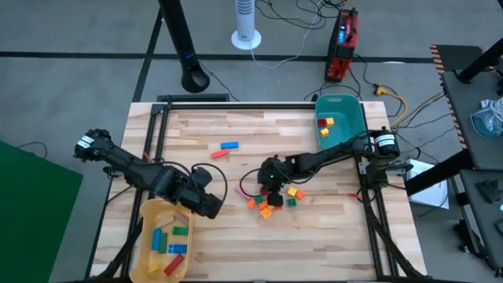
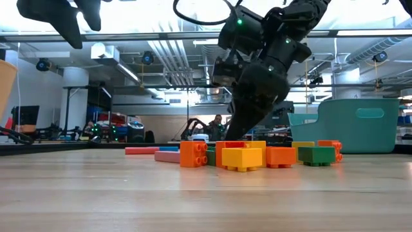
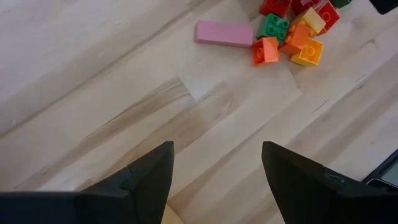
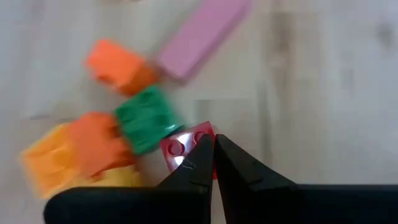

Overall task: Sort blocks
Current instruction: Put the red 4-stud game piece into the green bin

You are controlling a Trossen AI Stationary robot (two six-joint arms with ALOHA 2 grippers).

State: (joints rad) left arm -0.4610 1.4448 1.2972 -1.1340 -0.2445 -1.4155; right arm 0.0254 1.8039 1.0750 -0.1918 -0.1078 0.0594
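- Wooden desk [image 1: 236, 251] with a loose cluster of blocks [image 1: 273, 200] sitting a bit right of its centre, mostly orange, yellow, green and red ones bunched together.
- Right end effector [image 4: 213, 144] is down in that cluster with its fingers clenched together, tips right on top of a red block [image 4: 181, 148]; can't tell if it's actually pinching it or just touching it.
- Green block [image 4: 144, 120] sits right beside the red one, with orange and yellow ones next to it and a pink bar [image 4: 200, 36] just past them.
- 2 stray pieces, a blue bar [image 1: 229, 145] and a red bar [image 1: 218, 154], lie well apart from the cluster, further back on the desk.
- Left end effector [image 3: 214, 165] hangs above bare wood near the yellow tray [image 1: 149, 216], fingers partly open and holding nothing.
- Yellow tray at the near left already has a few blue, green and red blocks in it.
- Teal bin [image 1: 350, 110] at the far right corner holds some yellow and red ones.
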